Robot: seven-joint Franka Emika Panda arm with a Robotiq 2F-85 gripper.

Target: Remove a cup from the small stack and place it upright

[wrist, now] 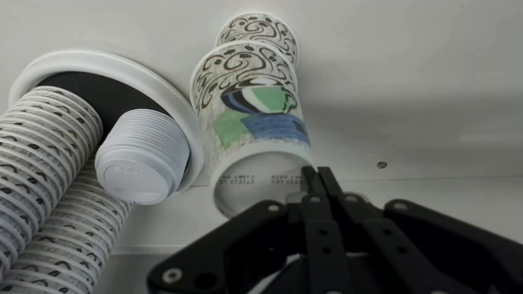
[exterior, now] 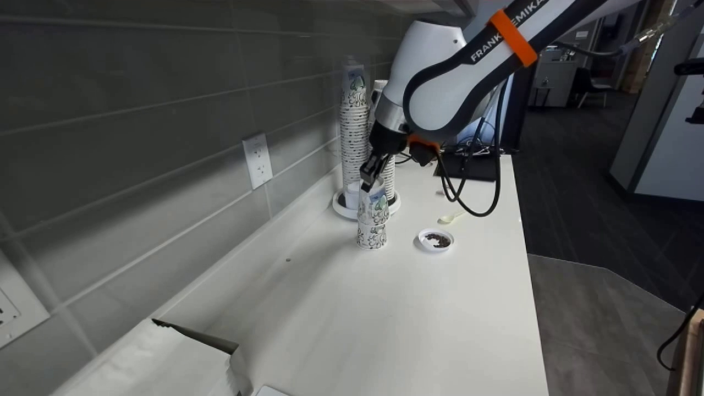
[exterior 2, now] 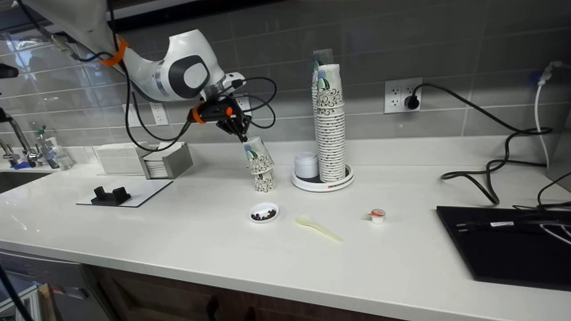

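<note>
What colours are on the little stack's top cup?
The top cup is whitish with green and blue patches and dark swirls; it shows best in the wrist view.

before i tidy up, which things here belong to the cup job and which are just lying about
For the job: gripper, top cup, small stack under it
Lying about: tall cup columns, white lids, round tray, dish of dark bits, pale spoon, tiny white tub
</note>
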